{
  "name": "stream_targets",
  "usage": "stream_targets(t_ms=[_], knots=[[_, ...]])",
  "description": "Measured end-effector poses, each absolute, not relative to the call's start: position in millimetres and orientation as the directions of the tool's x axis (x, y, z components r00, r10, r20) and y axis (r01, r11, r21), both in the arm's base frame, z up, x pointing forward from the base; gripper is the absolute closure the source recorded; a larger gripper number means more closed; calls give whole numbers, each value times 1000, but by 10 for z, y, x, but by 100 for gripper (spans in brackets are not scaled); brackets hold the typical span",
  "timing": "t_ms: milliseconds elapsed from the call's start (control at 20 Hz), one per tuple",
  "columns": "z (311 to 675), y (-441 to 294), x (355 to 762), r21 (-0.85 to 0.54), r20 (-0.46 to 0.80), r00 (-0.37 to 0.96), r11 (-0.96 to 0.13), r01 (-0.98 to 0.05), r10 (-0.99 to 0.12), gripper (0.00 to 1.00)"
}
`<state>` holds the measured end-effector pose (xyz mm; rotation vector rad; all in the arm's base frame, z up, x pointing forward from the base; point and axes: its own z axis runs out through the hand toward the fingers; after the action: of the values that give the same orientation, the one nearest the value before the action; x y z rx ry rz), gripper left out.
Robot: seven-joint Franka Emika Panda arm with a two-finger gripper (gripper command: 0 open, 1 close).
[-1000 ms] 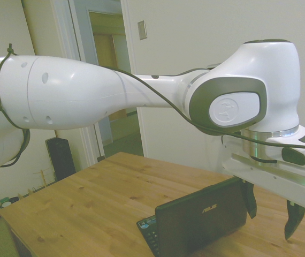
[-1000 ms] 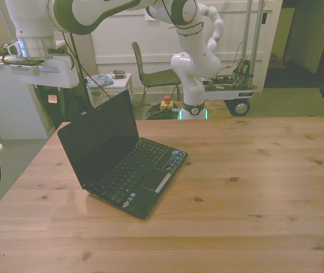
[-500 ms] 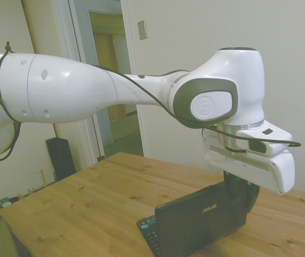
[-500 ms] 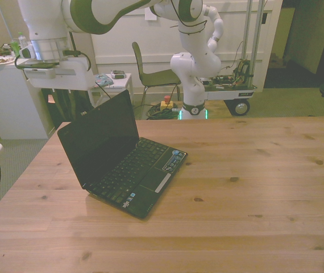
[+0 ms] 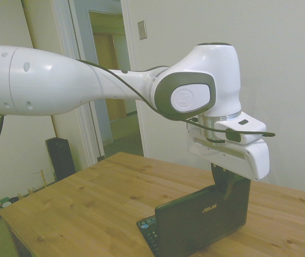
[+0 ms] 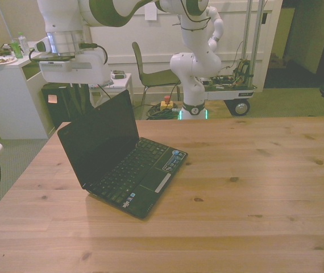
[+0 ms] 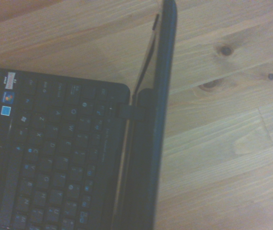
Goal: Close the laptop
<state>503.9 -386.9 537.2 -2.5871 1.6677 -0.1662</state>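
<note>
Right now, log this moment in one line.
small black open laptop | end effector above lid's top edge | wooden table | lid not yet pushed

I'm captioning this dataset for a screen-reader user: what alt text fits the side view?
A small black laptop stands open on a wooden table, its dark lid with a silver ASUS logo facing the camera. A white robot arm reaches in from the picture's left, and its gripper hangs just over the lid's top edge, near the far corner; the fingers overlap, so open or shut is unclear.

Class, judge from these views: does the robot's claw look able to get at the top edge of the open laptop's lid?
Probably yes: the claw hangs right behind the laptop lid's top corner, with nothing between them.
</note>
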Motion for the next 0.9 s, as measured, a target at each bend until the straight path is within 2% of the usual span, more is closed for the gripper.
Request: stream_targets(t_ms=[350, 900], knots=[[5245, -3670, 5324, -108, 76, 429, -435, -894, -900, 100], [5185, -2979, 6007, -97, 95, 484, -492, -865, -870, 100]])
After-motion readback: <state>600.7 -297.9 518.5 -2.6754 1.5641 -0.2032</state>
